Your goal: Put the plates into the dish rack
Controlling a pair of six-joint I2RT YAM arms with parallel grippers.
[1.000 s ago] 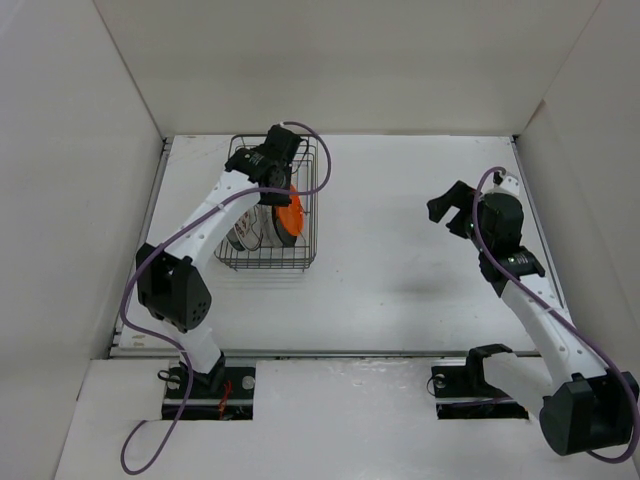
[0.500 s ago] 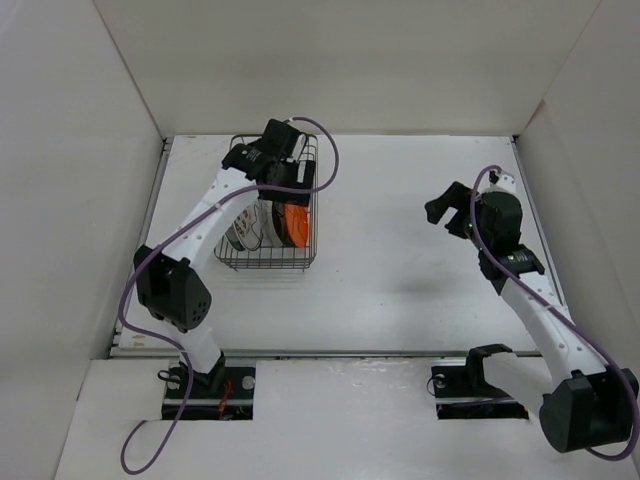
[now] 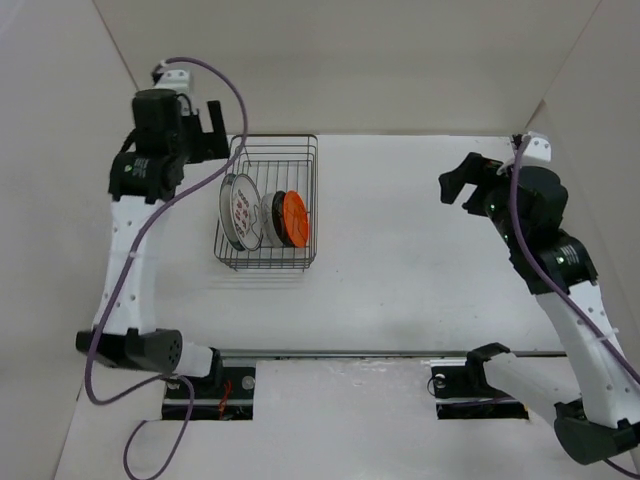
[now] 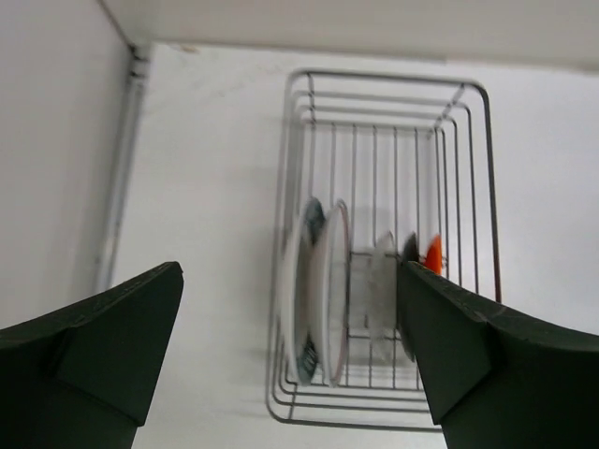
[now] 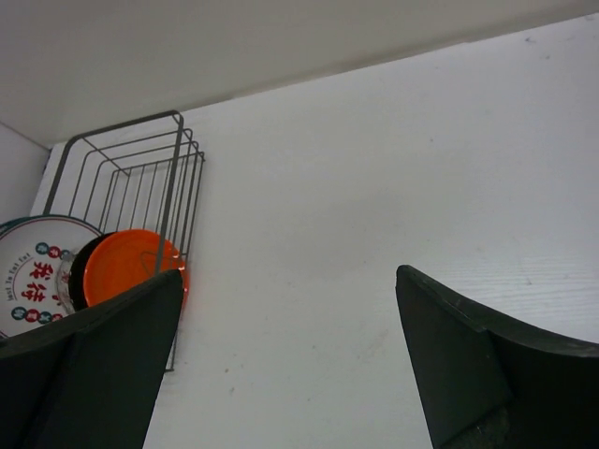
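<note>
My left gripper [image 3: 207,130] hangs high in front of the dish rack [image 3: 302,262], toward its left, its fingers spread wide with nothing between them. The right gripper [image 3: 462,180] is also fully spread and empty, well apart from the rack over the bare table [image 3: 400,260].

In the rack I count the red-marked plate [image 3: 240,208], the black plate [image 3: 272,218] and the orange plate [image 3: 294,218] standing on edge. The left wrist view adds the blue-rimmed plate [image 4: 309,213] close against the red-marked one. It also shows a faint shape I take to be the clear plate [image 4: 377,285], though it is too pale for me to be sure it sits between prongs. I see no plate left on the table, so I judge the loading done.

The risks from here are of my own making. The two white plates look pressed together, perhaps in one slot, so a nudge could tip one against the other. The black and orange plates stand near the rack's right wall, and a bump to the wire could rattle them over. If I swing the left arm home low, its purple cable [image 3: 235,100] or fingers could catch the rim and drag the rack.
</note>
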